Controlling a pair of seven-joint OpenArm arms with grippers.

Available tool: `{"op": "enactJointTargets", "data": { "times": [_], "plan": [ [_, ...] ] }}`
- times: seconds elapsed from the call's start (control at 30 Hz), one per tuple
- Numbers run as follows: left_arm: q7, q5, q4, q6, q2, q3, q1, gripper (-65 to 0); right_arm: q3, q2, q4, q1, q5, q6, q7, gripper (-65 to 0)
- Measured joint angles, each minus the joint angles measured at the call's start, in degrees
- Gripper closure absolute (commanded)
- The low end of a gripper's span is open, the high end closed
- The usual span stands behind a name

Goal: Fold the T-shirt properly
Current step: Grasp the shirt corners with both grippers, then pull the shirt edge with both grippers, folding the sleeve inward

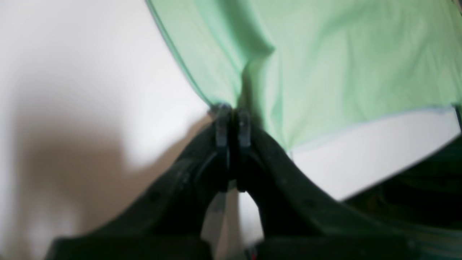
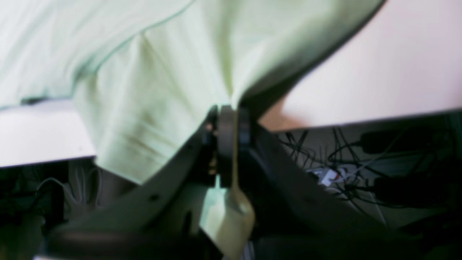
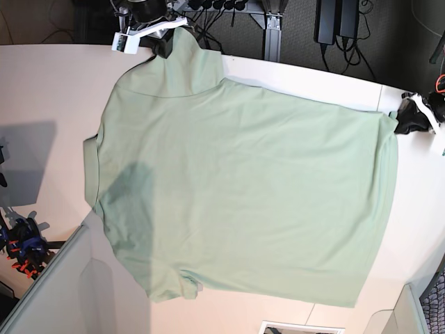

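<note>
The pale mint-green T-shirt (image 3: 243,195) lies spread flat on the white table (image 3: 42,90), back side up, with its collar end at the left and its hem at the right. My left gripper (image 3: 400,122) is at the far right hem corner and is shut on the T-shirt; the wrist view shows the cloth (image 1: 325,54) pinched at the closed fingertips of that gripper (image 1: 232,108). My right gripper (image 3: 167,43) is at the far sleeve and is shut on the T-shirt (image 2: 162,72), with the cloth running between the fingers of that gripper (image 2: 234,112). Buttons and tag are hidden.
The table's far edge runs just behind both grippers. Cables (image 2: 343,173) and power strips (image 3: 327,21) lie on the floor beyond it. Coloured clamps (image 3: 24,247) sit at the left edge. A flat item (image 3: 299,327) lies at the near edge.
</note>
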Motion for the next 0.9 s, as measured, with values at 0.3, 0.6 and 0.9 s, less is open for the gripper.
{"op": "enactJointTargets", "data": {
  "times": [0.3,0.6,0.9],
  "plan": [
    [0.72,0.9,11.74,0.39,0.0,-13.25,6.34,0.0,5.64,-0.11,4.83,-0.39,7.28,0.72,-0.46,0.0],
    [-1.53,2.71,11.67,0.44,-0.04,-11.74,2.16,0.0,7.02,-0.11,6.12,9.6,6.12,1.44,-0.9,0.0],
    [-5.77,8.09,0.85,0.0,0.04,-6.88,-12.59,0.0,6.99,6.08,-2.67,22.45,4.11,3.28,-0.63,0.0]
  ]
}}
